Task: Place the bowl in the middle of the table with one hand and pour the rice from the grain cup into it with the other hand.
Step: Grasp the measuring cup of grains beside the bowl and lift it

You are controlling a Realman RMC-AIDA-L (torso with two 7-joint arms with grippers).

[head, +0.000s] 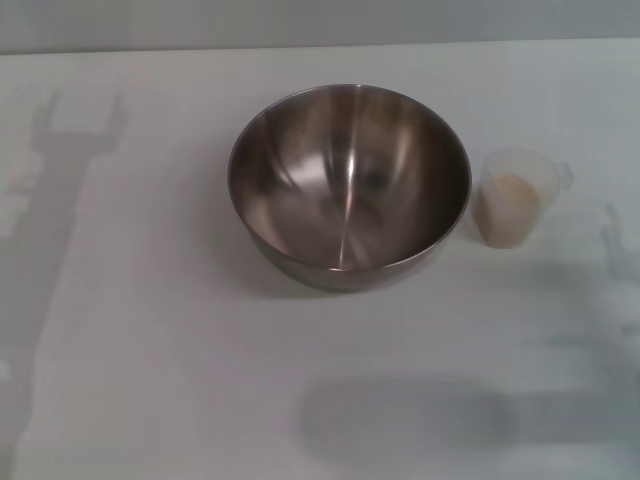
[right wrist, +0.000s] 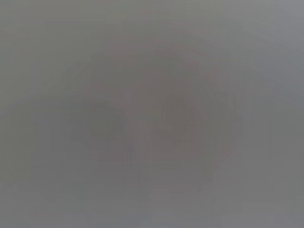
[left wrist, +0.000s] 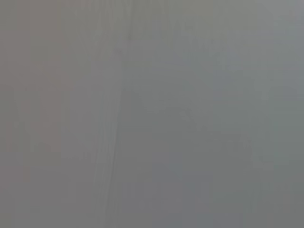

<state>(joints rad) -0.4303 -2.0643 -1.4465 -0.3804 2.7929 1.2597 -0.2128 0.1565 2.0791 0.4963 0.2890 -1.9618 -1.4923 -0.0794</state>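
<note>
In the head view a large shiny steel bowl stands upright on the white table, a little behind the middle, and its inside shows no grains. To its right, a short gap away, stands the small clear grain cup, upright, with cream-coloured rice filling much of it. Neither gripper shows in any view; only arm shadows fall on the tabletop at the left and at the lower right. Both wrist views give a plain grey blur with nothing to make out.
The table's far edge meets a grey wall along the top of the head view. Nothing else stands on the tabletop besides the bowl and the cup.
</note>
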